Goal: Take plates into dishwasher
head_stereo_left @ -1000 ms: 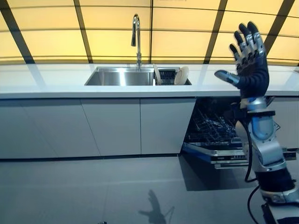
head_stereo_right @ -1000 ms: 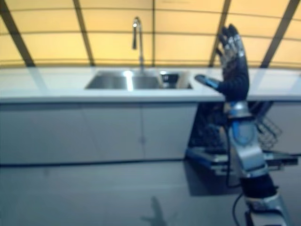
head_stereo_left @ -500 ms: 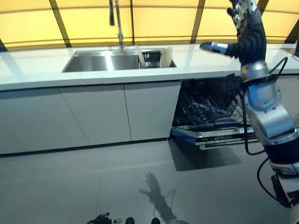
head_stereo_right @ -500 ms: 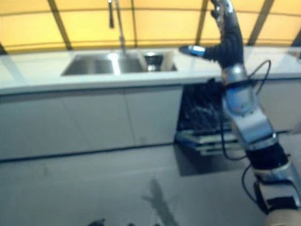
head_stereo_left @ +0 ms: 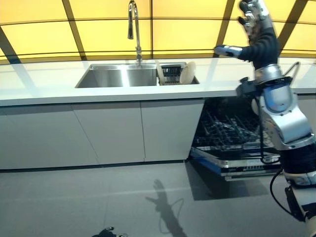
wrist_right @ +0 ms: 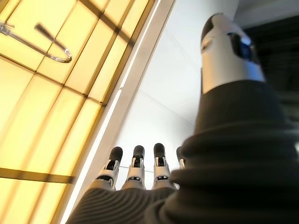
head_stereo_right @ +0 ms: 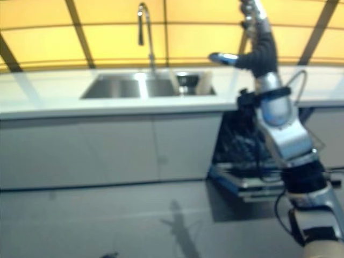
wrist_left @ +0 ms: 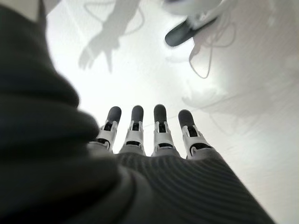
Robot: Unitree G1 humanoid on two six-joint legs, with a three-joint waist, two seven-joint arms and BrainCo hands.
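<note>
— Readable text, labels, numbers, signs?
— None. Checked counter, dishwasher front and yellow wall panels: no legible print anywhere.

A kitchen: a long white counter with a steel sink and tall faucet, grey cabinets below, and an open dishwasher at right.

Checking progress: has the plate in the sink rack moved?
No. The plate leans in the same spot in the sink rack; only the camera shifted.
</note>
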